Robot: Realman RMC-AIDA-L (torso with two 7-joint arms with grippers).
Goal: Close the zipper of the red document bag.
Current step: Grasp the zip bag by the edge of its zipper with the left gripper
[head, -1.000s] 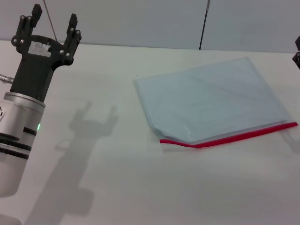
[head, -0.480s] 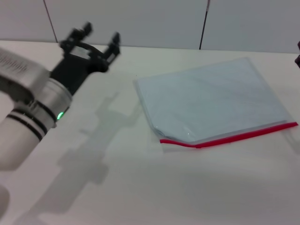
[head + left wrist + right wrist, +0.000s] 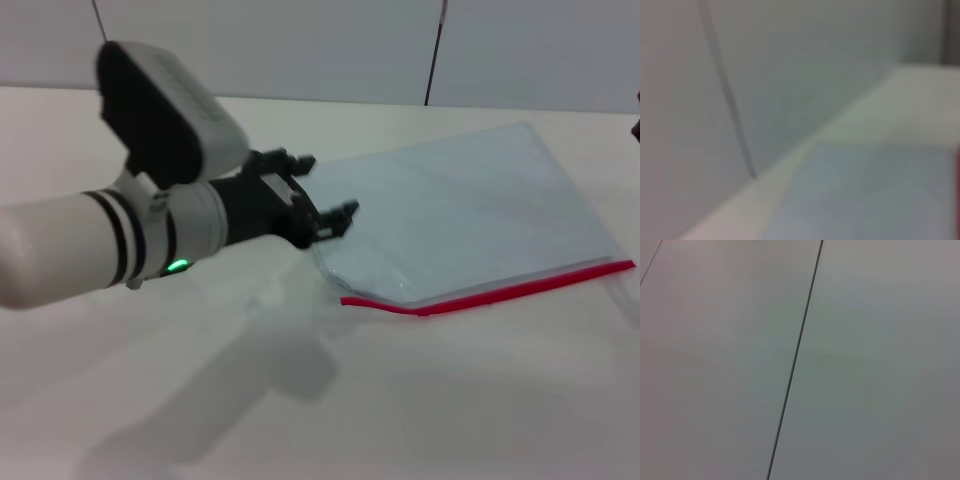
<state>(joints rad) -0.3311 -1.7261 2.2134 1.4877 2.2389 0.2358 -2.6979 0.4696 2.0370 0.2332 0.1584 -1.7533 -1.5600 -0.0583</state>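
The red document bag [image 3: 460, 210], a pale translucent pouch, lies flat on the white table [image 3: 300, 400] at the centre right. Its zipper [image 3: 500, 292] is a thin red strip along the near long edge. My left gripper [image 3: 322, 187] stands open, reaching in from the left and hovering over the bag's left short edge. The left wrist view shows the bag [image 3: 865, 195] blurred, with a sliver of the zipper [image 3: 957, 190] at the picture's edge. Only a dark sliver of my right gripper [image 3: 637, 128] shows at the far right edge.
A grey panelled wall [image 3: 300, 40] with a dark vertical seam [image 3: 434, 50] stands behind the table. The right wrist view shows only that wall [image 3: 865, 365]. The left arm's shadow [image 3: 250, 380] falls on the table in front.
My left arm has swung from upright at the far left down and rightward, turning until its open gripper reaches the bag's left edge. The bag has not moved.
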